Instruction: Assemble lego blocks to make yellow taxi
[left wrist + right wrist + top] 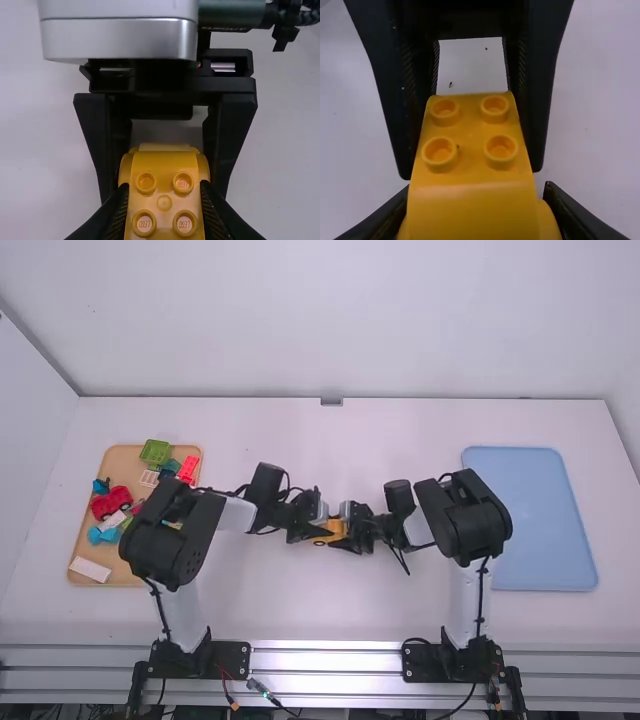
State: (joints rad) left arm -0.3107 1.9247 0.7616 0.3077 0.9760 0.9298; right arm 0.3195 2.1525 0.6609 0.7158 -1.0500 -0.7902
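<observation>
Presently my left gripper (164, 186) and right gripper (477, 187) both are closed upon the yellow taxi body (331, 531) at the table's (300, 610) middle, probably for handover or joining, so one must hold firmly before the other releases.

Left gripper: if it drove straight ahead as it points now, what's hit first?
Probably the right gripper, which faces the left gripper and holds the same yellow block; the gap between the two grippers is hard to judge.
</observation>
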